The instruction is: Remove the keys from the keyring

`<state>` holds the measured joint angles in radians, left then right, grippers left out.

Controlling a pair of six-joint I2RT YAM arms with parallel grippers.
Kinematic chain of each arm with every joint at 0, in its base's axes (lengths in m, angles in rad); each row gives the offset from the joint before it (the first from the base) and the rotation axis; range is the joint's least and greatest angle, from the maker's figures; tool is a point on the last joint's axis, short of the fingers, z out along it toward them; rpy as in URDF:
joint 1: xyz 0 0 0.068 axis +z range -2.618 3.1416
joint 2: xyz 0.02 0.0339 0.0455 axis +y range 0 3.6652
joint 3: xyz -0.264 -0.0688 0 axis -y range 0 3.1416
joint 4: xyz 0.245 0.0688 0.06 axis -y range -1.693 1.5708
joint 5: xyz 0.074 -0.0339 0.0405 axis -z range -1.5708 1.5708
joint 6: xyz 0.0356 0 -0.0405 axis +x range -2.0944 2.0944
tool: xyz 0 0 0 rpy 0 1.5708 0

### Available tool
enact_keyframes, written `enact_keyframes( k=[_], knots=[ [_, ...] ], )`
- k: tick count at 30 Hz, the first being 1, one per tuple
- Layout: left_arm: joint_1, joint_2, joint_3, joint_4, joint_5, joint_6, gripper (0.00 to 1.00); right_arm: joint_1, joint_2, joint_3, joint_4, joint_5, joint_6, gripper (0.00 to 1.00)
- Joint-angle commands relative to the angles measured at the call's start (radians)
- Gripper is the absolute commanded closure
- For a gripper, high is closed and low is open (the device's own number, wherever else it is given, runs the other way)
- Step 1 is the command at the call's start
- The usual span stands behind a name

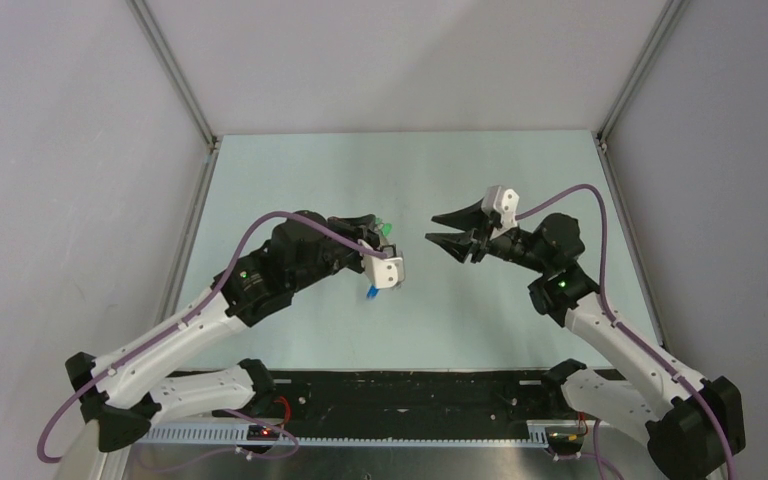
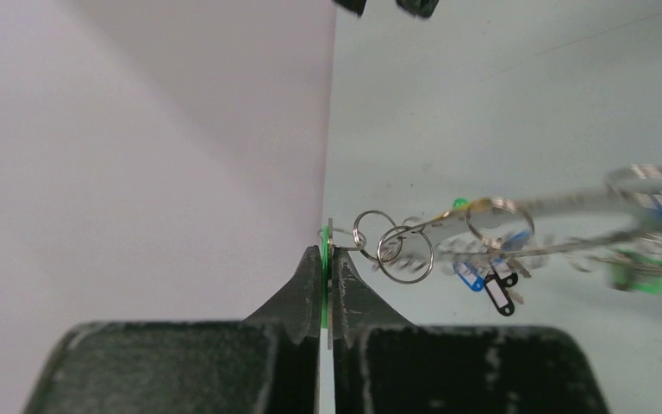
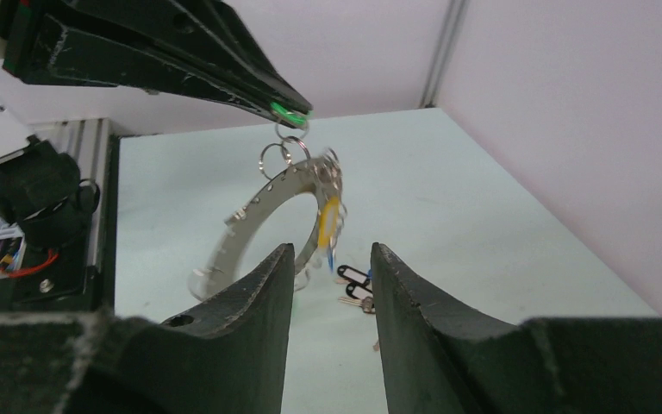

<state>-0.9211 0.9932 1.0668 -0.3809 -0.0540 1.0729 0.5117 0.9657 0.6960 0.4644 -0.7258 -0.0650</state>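
Note:
My left gripper [image 2: 328, 252] is shut on a green-tagged key [image 2: 323, 259] and holds it in the air above the table; it also shows in the right wrist view [image 3: 286, 110]. A chain of small split rings [image 2: 404, 254] links that key to the large grey keyring [image 3: 263, 207], which hangs tilted below it with a yellow tag [image 3: 330, 220] and more keys, blurred. My right gripper [image 3: 332, 250] is open and empty, just right of the ring at about its height. In the top view the two grippers [image 1: 385, 232] [image 1: 430, 227] face each other, a short gap apart.
Loose keys with black tags [image 3: 358, 278] and a blue tag [image 2: 468, 276] lie on the pale green table [image 1: 480, 170] under the ring. A blue tag [image 1: 371, 293] shows below the left wrist. White walls stand close on the left, back and right.

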Motion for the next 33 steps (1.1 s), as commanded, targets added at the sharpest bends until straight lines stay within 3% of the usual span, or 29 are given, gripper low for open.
enact_keyframes(
  k=[1,10,33],
  knots=[
    [-0.005,-0.054,-0.029,0.144,0.061,0.014,1.00,0.055,0.029,0.095,-0.017,-0.072,-0.067,0.59],
    [-0.004,-0.100,-0.084,0.240,0.151,-0.051,1.00,0.141,0.081,0.118,0.000,-0.046,-0.079,0.66],
    [-0.004,-0.142,-0.151,0.334,0.218,-0.109,1.00,0.204,0.141,0.134,0.045,0.004,-0.100,0.67]
  ],
)
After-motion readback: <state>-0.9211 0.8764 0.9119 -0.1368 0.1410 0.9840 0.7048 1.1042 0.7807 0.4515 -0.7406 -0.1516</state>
